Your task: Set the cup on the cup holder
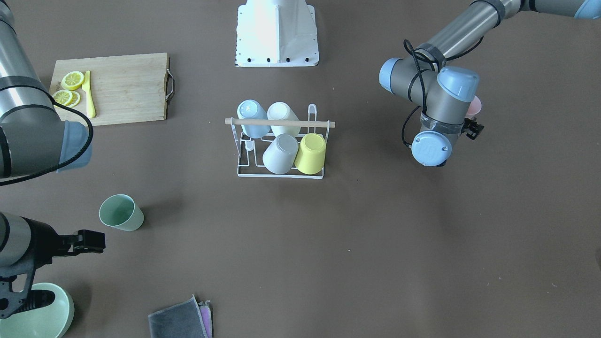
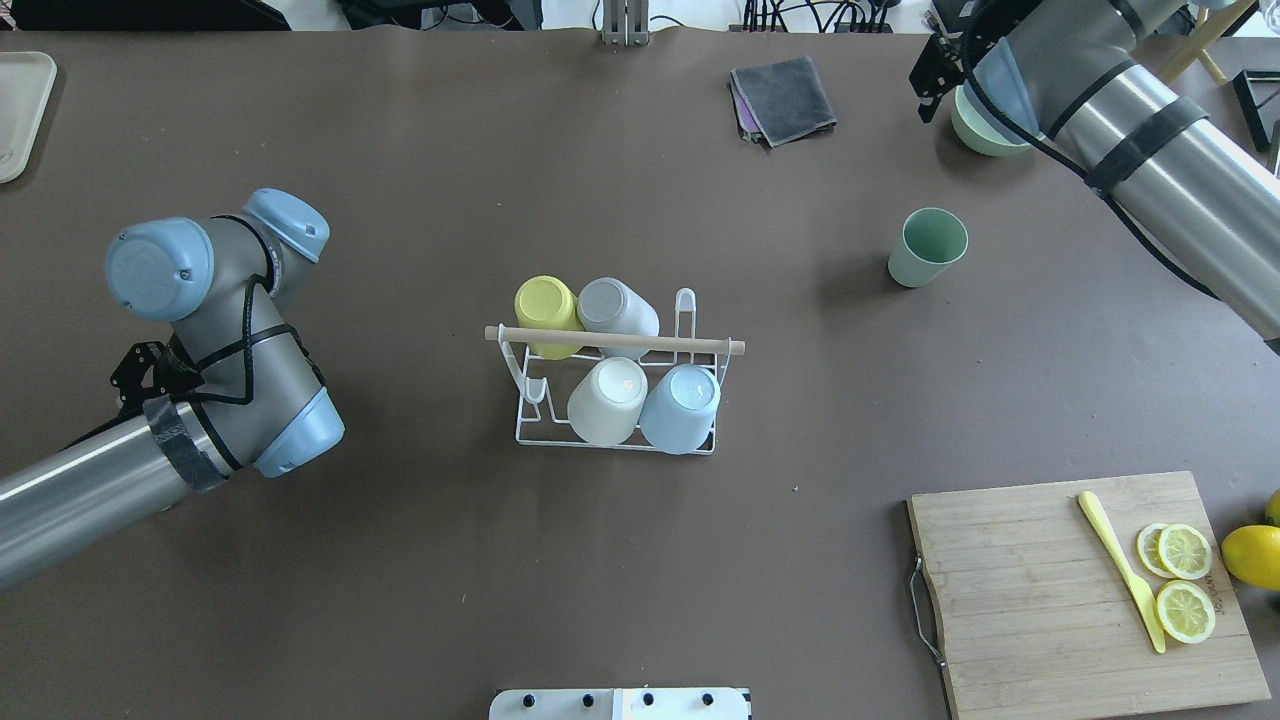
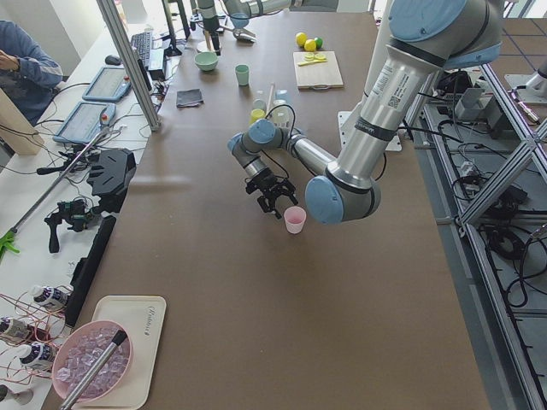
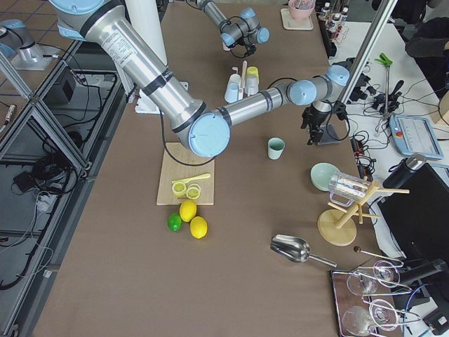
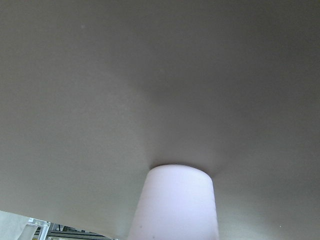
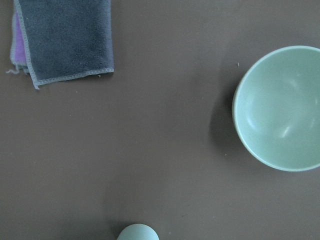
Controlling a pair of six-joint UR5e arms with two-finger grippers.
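Note:
The white wire cup holder (image 2: pixel 530 432) with a wooden rod handle stands mid-table and also shows in the front view (image 1: pixel 244 171). It carries a yellow, a grey, a white and a blue cup, all upside down. A pink cup (image 3: pixel 295 219) is right at my left gripper (image 3: pixel 273 203). It fills the bottom of the left wrist view (image 5: pixel 175 205) and peeks out behind the wrist in the front view (image 1: pixel 475 107). The left fingers are open and do not hold it. A green cup (image 2: pixel 927 247) stands upright on the table. My right gripper (image 1: pixel 96 241) hovers beside it, open and empty.
A green bowl (image 2: pixel 985 135) and a folded grey cloth (image 2: pixel 783 98) lie on the table's far side, near the right arm. A wooden cutting board (image 2: pixel 1050 590) holds lemon slices and a yellow knife. The robot's white base (image 1: pixel 277 33) is at the near edge.

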